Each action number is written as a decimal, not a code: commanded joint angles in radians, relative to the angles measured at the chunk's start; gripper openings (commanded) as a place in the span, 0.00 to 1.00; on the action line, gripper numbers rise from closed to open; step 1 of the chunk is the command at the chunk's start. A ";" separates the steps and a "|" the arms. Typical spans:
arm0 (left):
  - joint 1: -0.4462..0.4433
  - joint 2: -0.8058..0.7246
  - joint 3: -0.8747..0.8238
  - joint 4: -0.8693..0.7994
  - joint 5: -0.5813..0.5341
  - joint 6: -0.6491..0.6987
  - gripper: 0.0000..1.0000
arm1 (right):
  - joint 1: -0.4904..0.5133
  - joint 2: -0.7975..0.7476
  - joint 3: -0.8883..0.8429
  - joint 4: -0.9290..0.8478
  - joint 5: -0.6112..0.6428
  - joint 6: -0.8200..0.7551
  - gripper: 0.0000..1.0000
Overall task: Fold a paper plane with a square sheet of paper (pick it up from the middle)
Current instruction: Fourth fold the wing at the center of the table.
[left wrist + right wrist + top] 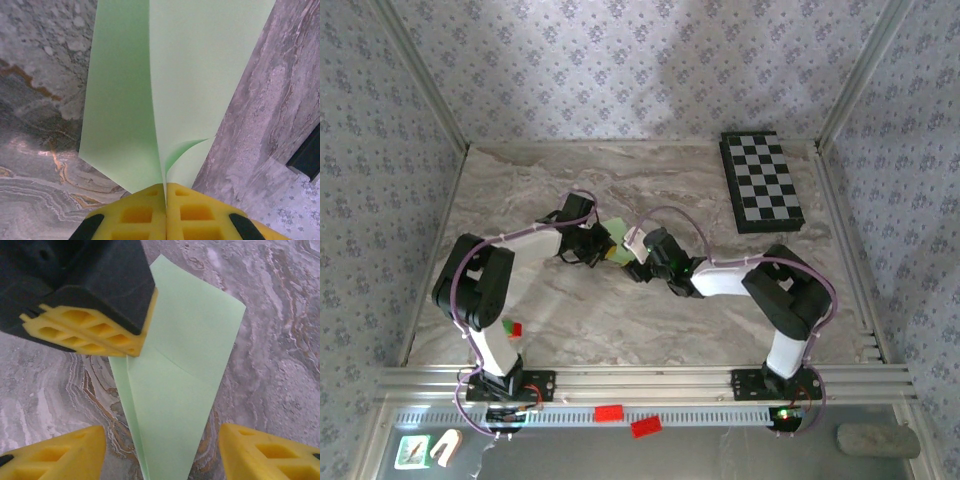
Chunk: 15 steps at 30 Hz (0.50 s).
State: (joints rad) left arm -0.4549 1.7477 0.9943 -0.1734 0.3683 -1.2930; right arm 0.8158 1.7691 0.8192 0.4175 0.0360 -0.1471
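Left end effector point(165, 200) clamps tight on the green paper plane point(190, 75); right end effector point(162, 452) hangs spread wide, straddling the plane's narrow pointed tip.

Top cam: fixed high over the table's point(670, 180) near edge, tilted down and forward. Paper point(617, 232) sits small, mid-frame.
Left wrist cam: just behind paper point(200, 75), sighting along it.
Right wrist cam: close above paper point(185, 365), facing down.
All three share paper. Right wrist also catches left gripper point(120, 342).
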 commanded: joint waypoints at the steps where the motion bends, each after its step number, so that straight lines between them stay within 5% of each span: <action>1: -0.005 -0.041 0.012 -0.021 -0.023 -0.031 0.07 | -0.013 0.033 -0.012 0.078 -0.076 -0.076 0.61; 15: -0.007 -0.048 0.017 -0.029 -0.008 -0.034 0.08 | -0.047 0.126 0.030 0.099 -0.118 -0.134 0.50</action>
State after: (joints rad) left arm -0.4549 1.7405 0.9943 -0.1814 0.3656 -1.3109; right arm 0.7727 1.8740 0.8227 0.4915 -0.0761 -0.2527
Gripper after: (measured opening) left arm 0.077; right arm 0.506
